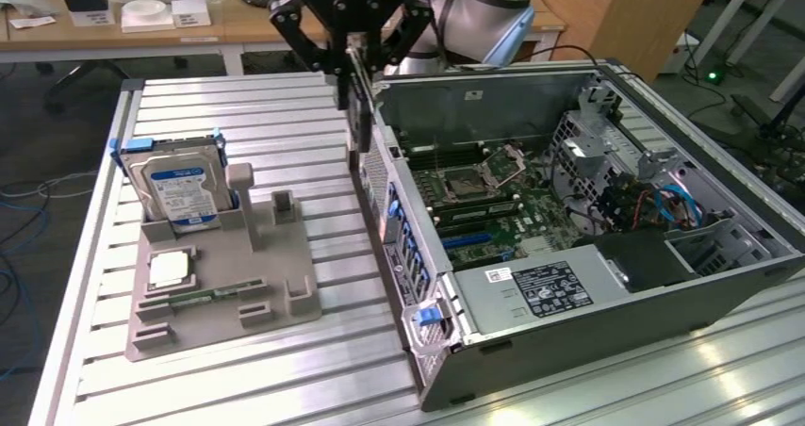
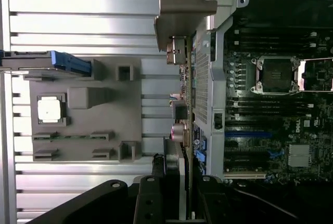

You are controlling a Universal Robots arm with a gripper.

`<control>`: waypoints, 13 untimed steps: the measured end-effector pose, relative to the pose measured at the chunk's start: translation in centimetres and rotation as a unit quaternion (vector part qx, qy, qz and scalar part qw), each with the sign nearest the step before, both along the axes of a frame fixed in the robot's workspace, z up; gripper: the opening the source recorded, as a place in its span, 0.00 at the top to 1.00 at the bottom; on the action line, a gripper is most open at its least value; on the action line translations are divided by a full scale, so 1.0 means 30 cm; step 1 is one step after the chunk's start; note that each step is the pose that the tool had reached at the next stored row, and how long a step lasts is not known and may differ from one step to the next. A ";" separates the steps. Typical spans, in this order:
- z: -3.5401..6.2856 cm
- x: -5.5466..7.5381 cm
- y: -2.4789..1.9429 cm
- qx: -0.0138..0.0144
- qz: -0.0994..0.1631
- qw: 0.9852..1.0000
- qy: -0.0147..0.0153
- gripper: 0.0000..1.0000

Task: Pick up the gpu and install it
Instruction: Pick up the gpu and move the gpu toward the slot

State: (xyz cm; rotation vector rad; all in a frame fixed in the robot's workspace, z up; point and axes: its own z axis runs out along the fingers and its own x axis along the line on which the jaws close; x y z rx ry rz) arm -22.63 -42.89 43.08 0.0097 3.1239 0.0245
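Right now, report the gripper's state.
Gripper: closed on the graphics card, which hangs edge-down next to the back panel of the open computer case.

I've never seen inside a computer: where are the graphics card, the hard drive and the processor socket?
graphics card (image 1: 361,115), exterior view: the dark card's lower half.
hard drive (image 1: 176,188), exterior view: its blue-white label.
processor socket (image 1: 501,165), exterior view: its middle, on the motherboard.

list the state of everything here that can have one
gpu, held upright, not yet installed
gripper, shut on gpu
computer case, open, side panel off
cpu socket, cover flipped open
hard drive, standing upright in grey holder
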 end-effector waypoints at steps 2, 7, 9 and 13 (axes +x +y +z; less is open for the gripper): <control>-0.001 0.025 0.000 0.000 0.000 1.000 0.000 0.72; -0.004 0.088 0.000 0.000 0.000 1.000 0.000 0.72; -0.005 0.110 0.000 0.000 0.000 1.000 0.000 0.72; -0.007 0.152 0.000 0.000 0.000 1.000 0.000 0.72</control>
